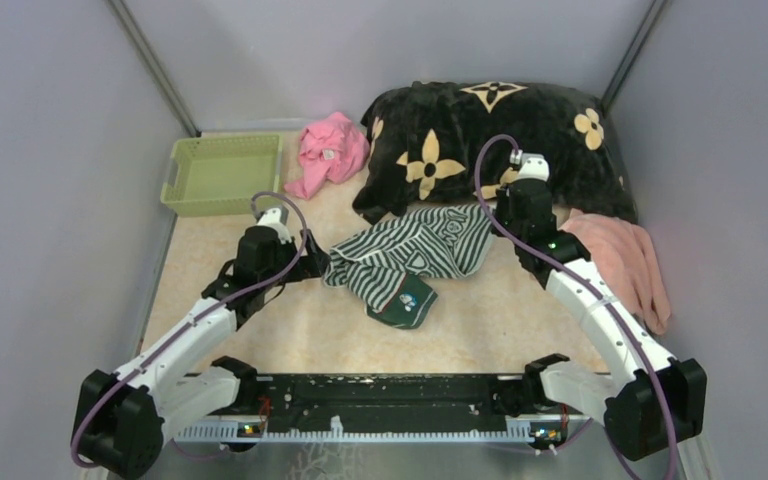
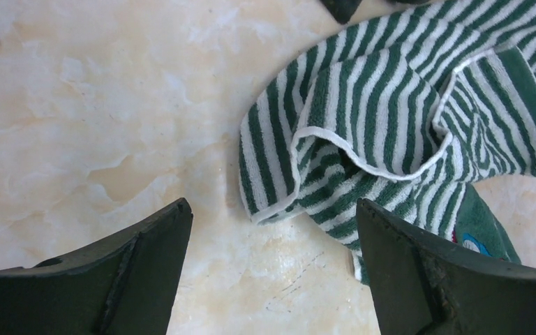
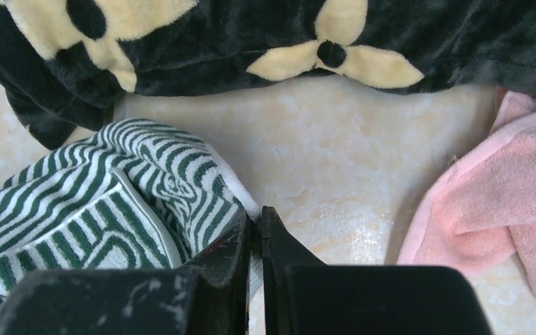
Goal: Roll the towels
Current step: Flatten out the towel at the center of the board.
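The green striped towel [image 1: 410, 255] lies crumpled in the middle of the table; it also shows in the left wrist view [image 2: 391, 118] and the right wrist view [image 3: 98, 202]. The pale pink towel [image 1: 625, 260] lies bunched at the right, also in the right wrist view [image 3: 502, 195]. My left gripper [image 1: 312, 262] is open at the striped towel's left end, and the wrist view [image 2: 272, 230] shows its corner just ahead of the jaws. My right gripper [image 1: 500, 215] is shut on the striped towel's white right edge, seen pinched in the wrist view [image 3: 257, 222].
A big black blanket with tan flowers [image 1: 490, 140] lies at the back. A green basket [image 1: 222, 172] stands at the back left, with a bright pink cloth [image 1: 330, 150] beside it. Grey walls close in on both sides.
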Robot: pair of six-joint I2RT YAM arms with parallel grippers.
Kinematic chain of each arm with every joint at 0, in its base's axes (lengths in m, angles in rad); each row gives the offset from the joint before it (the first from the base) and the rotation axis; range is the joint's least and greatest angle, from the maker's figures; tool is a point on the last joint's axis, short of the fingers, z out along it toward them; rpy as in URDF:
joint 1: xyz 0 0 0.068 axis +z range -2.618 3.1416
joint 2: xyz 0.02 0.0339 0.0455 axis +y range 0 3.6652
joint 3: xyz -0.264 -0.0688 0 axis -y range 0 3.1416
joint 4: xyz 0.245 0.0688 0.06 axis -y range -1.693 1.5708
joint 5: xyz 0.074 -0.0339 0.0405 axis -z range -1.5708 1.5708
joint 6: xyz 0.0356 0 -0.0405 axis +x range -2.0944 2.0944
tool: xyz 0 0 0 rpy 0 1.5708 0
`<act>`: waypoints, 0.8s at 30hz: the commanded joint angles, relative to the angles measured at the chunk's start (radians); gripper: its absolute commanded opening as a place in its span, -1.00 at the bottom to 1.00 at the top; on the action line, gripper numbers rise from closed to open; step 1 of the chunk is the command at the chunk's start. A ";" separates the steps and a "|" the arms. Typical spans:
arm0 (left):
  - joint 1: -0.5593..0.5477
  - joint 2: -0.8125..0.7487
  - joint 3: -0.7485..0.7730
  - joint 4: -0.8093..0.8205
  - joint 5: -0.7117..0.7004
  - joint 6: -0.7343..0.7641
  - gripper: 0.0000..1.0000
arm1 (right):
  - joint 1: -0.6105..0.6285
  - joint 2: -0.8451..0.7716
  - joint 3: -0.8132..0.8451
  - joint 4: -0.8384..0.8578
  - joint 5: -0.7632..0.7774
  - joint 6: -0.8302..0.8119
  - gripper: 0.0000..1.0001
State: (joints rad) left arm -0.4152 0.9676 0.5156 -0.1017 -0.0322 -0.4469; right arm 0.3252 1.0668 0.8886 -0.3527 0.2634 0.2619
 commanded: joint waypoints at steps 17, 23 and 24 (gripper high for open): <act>-0.002 0.344 0.074 0.101 0.058 0.053 -0.64 | -0.006 -0.047 -0.014 0.029 -0.004 -0.021 -0.93; 0.007 0.179 0.284 -0.196 -0.211 0.165 -1.00 | -0.006 -0.082 0.072 -0.040 0.073 -0.047 -0.95; 0.008 0.146 0.329 -0.242 -0.255 0.190 -1.00 | -0.006 -0.087 0.093 -0.052 0.082 -0.052 -0.95</act>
State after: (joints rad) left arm -0.4141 1.2488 0.6853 -0.1680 -0.0620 -0.3634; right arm 0.3248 1.0367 0.8677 -0.3885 0.2752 0.2398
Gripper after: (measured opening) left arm 0.011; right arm 0.041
